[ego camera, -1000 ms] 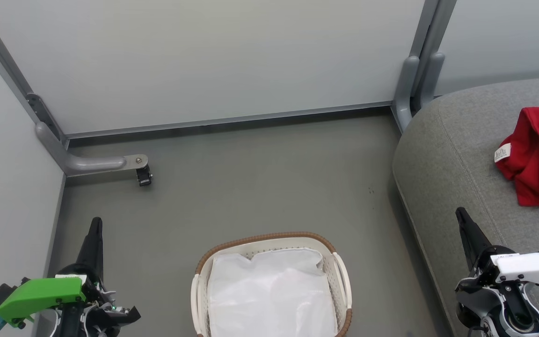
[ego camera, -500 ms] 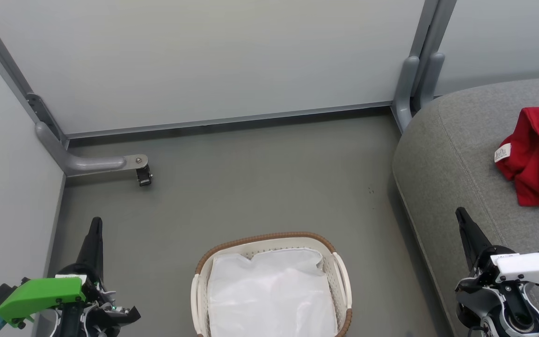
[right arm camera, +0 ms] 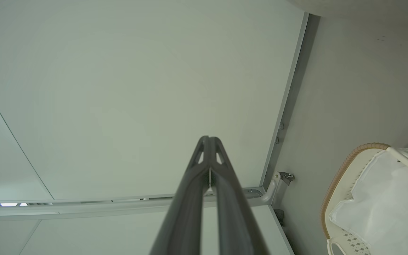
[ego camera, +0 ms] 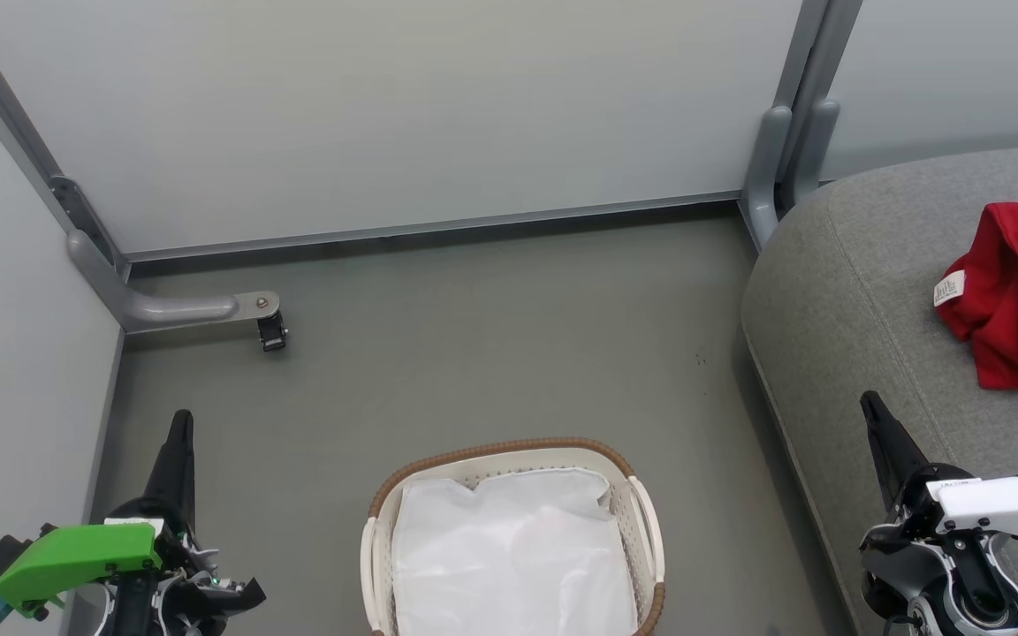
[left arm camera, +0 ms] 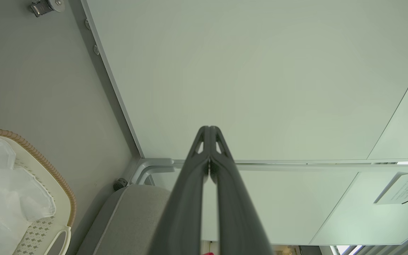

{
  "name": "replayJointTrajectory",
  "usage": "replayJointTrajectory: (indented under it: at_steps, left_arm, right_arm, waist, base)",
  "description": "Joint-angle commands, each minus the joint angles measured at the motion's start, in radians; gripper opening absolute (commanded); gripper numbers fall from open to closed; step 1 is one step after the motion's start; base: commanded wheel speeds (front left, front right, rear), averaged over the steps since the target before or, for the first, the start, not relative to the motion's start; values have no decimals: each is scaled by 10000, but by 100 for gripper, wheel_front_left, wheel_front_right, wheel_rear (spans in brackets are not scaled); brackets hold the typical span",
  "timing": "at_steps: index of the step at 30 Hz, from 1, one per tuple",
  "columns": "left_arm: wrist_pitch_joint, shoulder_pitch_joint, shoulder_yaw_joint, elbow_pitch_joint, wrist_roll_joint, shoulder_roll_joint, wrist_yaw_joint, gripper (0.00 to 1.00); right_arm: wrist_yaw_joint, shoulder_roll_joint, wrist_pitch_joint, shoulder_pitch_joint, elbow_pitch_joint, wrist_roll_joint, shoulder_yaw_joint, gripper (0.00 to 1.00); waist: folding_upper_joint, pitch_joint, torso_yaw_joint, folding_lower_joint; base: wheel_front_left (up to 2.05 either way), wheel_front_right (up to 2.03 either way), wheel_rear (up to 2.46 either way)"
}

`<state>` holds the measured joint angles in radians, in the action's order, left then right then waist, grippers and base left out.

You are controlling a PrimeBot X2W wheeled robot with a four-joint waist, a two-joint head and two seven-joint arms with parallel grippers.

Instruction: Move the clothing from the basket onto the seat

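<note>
- The clothing (ego camera: 1017, 296) is lying in a red heap on the seat (ego camera: 845, 291), running off the head view's right edge, so its full extent is not showing.
- The basket (ego camera: 509, 446) is sitting on the floor (ego camera: 474, 353), well apart from the heap and holding a white sheet (ego camera: 513, 548). No red is showing in it, though its near end is cut off and whatever lies under the sheet is hidden.
- Judging from this, the moving is looking finished, with nothing plainly left to fetch.
- The left fingers (left arm camera: 191, 191) are pressing together at the tips, gripping nothing; the right fingers (right arm camera: 190, 198) are doing the same. Both pairs are pointing away, the left over the floor and the right over the seat, and touching nothing.
- The clothing is looking soft and matte, bunching in rounded folds, with a small white label at its left edge.
- The seat is showing a coarse grey weave, a rounded corner and a stitched seam.
- The basket is rigid white plastic with perforated walls, a brown woven rim and looped side handles; the sheet is looking thin, creased and faintly glossy.
</note>
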<state>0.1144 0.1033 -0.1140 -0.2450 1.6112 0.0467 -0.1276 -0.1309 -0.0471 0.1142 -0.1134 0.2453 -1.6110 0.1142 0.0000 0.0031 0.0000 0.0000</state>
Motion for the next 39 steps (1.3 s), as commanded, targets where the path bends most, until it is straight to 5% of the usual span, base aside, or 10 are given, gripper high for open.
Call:
replayJointTrajectory:
  at_steps: [1, 39]
  left_arm:
    - [30, 102, -17, 13, 34, 65, -62, 0]
    - [29, 101, -17, 14, 35, 66, -63, 0]
  right_arm:
    - [3, -59, 33, 110, -36, -38, 16, 0]
    - [2, -60, 32, 109, -36, -39, 14, 0]
  waist:
    - [0, 0, 0, 0]
    - [0, 0, 0, 0]
  base:
    - [0, 0, 0]
    - [0, 0, 0]
